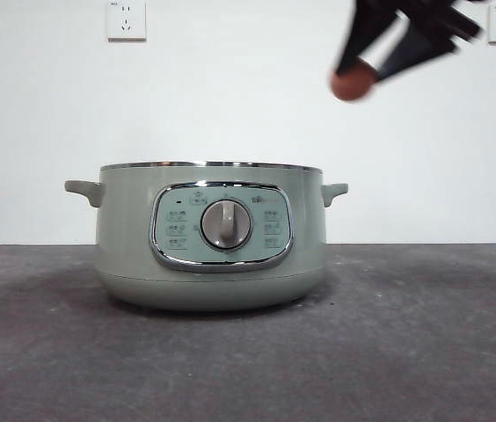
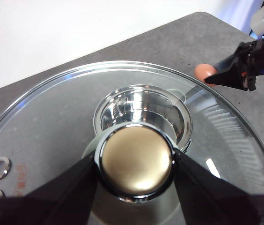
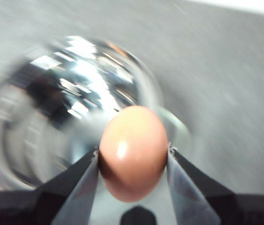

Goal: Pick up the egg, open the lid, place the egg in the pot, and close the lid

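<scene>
Currently pot is sitting lower centre, open; left gripper is clamping the lid by its knob, lifted clear; right gripper is pinching the egg upper right, up-right of the rim.

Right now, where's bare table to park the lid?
Bare grey table right of the pot, likewise left and front. Crowded above: right gripper carries the egg near the pot's upper right; left gripper holds the lid aloft.

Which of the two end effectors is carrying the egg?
The right end effector, shut on the egg up beside the pot; the left end effector grips the lid by its knob.
</scene>
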Motion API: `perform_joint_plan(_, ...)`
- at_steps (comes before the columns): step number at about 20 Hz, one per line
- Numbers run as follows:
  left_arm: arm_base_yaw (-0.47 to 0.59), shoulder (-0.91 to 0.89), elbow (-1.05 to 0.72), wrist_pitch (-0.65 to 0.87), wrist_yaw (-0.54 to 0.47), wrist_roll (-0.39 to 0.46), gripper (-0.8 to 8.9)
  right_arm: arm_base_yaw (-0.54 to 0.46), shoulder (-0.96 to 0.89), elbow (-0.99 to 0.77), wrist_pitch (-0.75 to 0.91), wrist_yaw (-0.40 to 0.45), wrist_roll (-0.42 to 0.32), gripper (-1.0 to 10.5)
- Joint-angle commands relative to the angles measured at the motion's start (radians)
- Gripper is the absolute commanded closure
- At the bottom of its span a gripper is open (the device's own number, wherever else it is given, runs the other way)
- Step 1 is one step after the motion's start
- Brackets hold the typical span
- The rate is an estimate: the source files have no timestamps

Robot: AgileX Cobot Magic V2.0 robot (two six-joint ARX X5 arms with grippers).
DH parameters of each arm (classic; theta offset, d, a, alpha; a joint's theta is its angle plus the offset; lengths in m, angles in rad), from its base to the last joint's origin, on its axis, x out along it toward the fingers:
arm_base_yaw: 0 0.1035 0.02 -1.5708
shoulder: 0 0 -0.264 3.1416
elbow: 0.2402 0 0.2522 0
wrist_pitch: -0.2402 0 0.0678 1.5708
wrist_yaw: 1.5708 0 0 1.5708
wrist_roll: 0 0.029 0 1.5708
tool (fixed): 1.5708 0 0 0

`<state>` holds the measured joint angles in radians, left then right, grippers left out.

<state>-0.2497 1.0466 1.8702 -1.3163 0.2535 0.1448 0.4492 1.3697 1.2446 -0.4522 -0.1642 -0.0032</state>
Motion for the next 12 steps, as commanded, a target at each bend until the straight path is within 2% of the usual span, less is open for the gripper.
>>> perform_joint_plan(1, 0.002, -0.007, 0.016, 0.043, 0.012, -0.006, 8.21, 0.079, 0.076, 0.083, 0.014, -0.003, 0.010, 9.6)
perform_joint_plan(6, 0.002, -0.006, 0.016, 0.037, 0.011, -0.006, 8.21, 0.182, 0.339, 0.348, -0.031, 0.002, -0.011, 9.6)
perform_joint_plan(9, 0.002, -0.006, 0.016, 0.037, 0.011, -0.006, 8.21, 0.200, 0.511, 0.490, -0.131, 0.036, -0.056, 9.6)
perform_joint_plan(12, 0.002, -0.006, 0.016, 0.037, 0.011, -0.006, 8.21, 0.200, 0.636, 0.553, -0.177, 0.045, -0.076, 9.6)
